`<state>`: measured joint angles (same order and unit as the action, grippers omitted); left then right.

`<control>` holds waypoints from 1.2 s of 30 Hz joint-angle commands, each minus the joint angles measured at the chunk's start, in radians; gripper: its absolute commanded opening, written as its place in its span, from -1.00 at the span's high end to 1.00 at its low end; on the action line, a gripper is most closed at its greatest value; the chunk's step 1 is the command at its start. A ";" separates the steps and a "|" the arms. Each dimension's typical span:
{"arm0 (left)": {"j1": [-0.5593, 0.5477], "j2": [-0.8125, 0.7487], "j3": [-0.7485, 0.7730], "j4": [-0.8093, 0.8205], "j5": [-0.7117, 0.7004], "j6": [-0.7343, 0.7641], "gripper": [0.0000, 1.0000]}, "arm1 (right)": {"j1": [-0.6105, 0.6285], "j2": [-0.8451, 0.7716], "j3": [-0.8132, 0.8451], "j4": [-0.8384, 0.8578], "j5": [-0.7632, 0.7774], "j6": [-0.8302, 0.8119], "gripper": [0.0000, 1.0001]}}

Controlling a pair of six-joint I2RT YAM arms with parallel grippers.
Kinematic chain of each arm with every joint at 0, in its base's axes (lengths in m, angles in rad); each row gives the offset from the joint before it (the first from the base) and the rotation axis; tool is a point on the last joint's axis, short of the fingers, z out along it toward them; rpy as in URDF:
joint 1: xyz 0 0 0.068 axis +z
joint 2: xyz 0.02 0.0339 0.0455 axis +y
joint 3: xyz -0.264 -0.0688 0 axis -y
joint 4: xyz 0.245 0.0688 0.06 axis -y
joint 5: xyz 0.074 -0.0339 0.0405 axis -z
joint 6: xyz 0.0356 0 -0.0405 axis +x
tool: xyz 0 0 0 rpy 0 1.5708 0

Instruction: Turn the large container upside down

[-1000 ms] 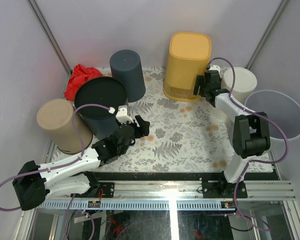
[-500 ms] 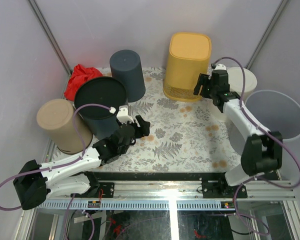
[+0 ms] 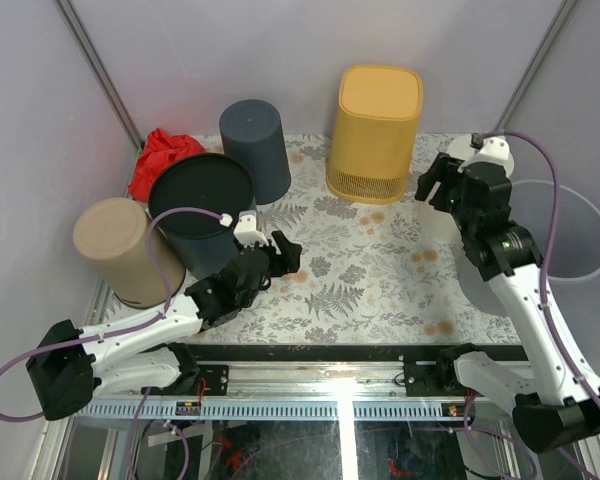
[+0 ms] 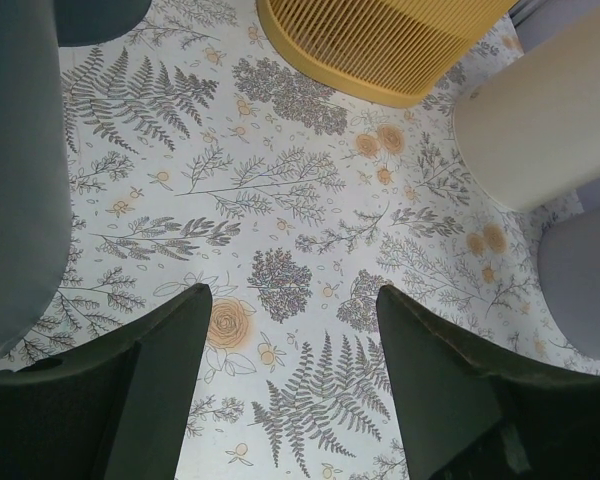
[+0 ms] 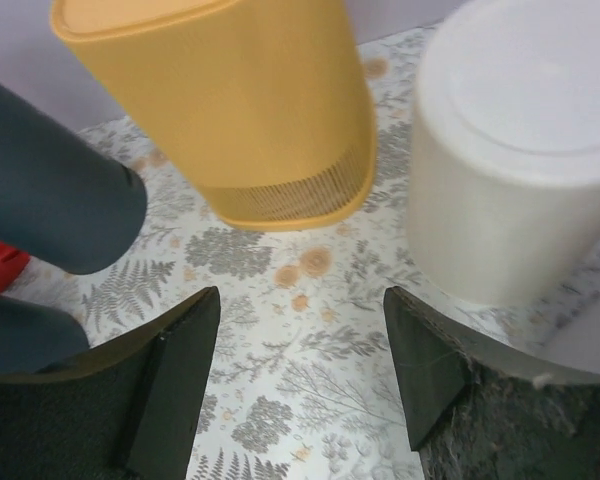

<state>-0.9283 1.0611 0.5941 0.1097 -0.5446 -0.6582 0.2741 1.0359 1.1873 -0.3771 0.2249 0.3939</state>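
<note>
**Right gripper (image 3: 432, 185) off the yellow container, jaws apart**

Right gripper, overhead view: a second ago you had its fingers against the right flank of the yellow container (image 3: 378, 130). It has since drawn back to the right and risen. It now hangs near that flank, with bare floral mat (image 3: 360, 270) between them. Right wrist view: both fingers stand wide with nothing between them and only the mat below, so the grip is released.

The container has not shifted across the three overhead pictures. It stands at the far edge of the mat, right of centre, closed face up and slotted rim down on the mat, near the white container (image 5: 520, 150).

Reading: if the yellow one is your large container, it is already inverted and stands on its own. The withdrawal then looks like the closing step rather than a fresh approach. Note, however, the wide grey bin (image 3: 580, 240) on the mat at the right, which appears to stand mouth up. The frames do not say which of the two the task means.

Left gripper (image 3: 285, 252): unchanged, low over the near left part of the mat, well apart from the yellow container. Its fingers are spread and empty in its wrist view.
</note>
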 commanded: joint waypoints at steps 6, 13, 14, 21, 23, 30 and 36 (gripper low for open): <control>0.008 0.008 -0.006 0.063 0.011 -0.009 -0.34 | -0.001 -0.106 -0.005 -0.233 0.326 0.007 -0.48; 0.009 0.004 -0.010 0.064 0.011 -0.006 -0.34 | -0.001 -0.117 -0.030 -0.266 0.436 -0.024 -0.52; 0.009 0.005 -0.010 0.064 0.010 -0.006 -0.34 | -0.002 -0.118 -0.036 -0.263 0.448 -0.029 -0.53; 0.010 0.009 -0.008 0.064 0.013 -0.004 -0.34 | -0.009 -0.112 -0.073 -0.264 0.512 -0.040 -0.63; 0.009 0.012 -0.007 0.065 0.016 -0.004 -0.34 | -0.015 -0.100 -0.087 -0.266 0.516 -0.034 -0.65; 0.011 0.017 -0.004 0.064 0.024 -0.003 -0.34 | -0.034 -0.087 -0.138 -0.237 0.495 -0.029 -0.61; 0.011 0.021 -0.001 0.061 0.027 -0.006 -0.34 | -0.035 -0.078 -0.156 -0.216 0.495 -0.023 -0.07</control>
<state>-0.9218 1.0760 0.5934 0.1196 -0.5148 -0.6582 0.2417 0.9424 1.0576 -0.6109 0.7219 0.3519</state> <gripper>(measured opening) 0.668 0.621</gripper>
